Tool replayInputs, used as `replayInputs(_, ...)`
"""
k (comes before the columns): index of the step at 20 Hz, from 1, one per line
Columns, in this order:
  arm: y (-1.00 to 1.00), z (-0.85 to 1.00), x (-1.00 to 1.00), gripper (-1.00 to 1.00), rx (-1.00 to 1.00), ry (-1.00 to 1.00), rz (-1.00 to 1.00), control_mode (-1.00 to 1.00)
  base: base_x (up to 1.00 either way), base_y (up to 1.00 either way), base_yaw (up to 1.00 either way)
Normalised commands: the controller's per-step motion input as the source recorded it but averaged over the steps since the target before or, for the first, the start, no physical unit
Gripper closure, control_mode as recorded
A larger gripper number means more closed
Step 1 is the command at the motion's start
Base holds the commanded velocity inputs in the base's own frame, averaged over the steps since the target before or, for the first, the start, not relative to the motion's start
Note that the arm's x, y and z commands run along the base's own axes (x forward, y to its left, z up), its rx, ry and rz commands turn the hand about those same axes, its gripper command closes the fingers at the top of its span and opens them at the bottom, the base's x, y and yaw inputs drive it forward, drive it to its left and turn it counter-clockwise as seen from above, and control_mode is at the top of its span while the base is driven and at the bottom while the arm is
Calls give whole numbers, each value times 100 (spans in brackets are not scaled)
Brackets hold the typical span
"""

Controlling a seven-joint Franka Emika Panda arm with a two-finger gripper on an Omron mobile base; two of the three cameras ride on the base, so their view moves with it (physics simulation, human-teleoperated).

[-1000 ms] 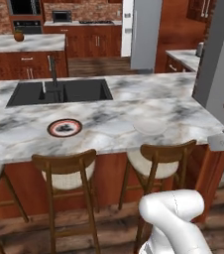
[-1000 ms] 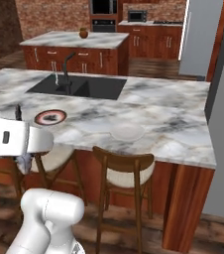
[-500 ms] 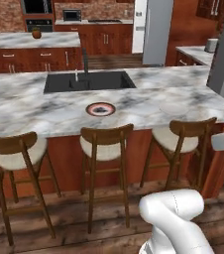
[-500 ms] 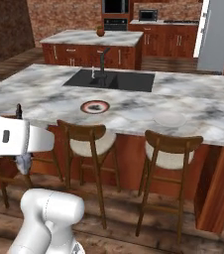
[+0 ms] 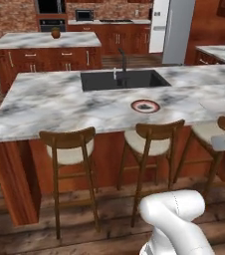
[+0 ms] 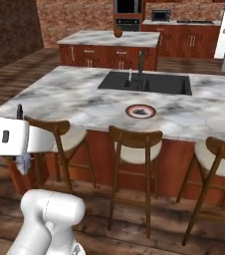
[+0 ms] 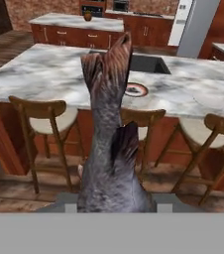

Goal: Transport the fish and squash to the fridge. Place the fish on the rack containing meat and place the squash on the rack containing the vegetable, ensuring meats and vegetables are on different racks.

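fish sits in the end effector, grey body rising out of the grip, reddish-brown tail fin pointing up in the hand view; jaws closed narrow on its lower body, fish hides the contact itself; in the right base view a small grey lump hangs under the arm's end at far left, probably the same fish, too small to be sure; fridge stands well apart, tall grey slab past the far right end of the table, interior and racks not visible from here; round plate on the table just in front of the sink has a small dark piece on it, cannot tell what; three stools line the near side of the table

step, as a judgement: carry leg for the fish, pick done, placing not yet done; next move calls for driving round the table toward the fridge, keeping the grip firm, then finding the rack with meat; risk is the long fish swinging or slipping

vs earlier frames: whole picture shifts, so the base has driven; table now farther off and more centred, more stools in view; plate keeps its spot beside the sink
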Motion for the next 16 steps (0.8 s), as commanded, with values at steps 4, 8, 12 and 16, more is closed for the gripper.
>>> replayInputs(4,0,0,0,100,0,0,0,100,17,100,-2)
replayInputs(8,0,0,0,100,0,0,0,100,23,100,-3)
replayInputs(12,0,0,0,100,0,0,0,100,30,100,-4)
replayInputs(16,0,0,0,100,0,0,0,100,38,100,-9)
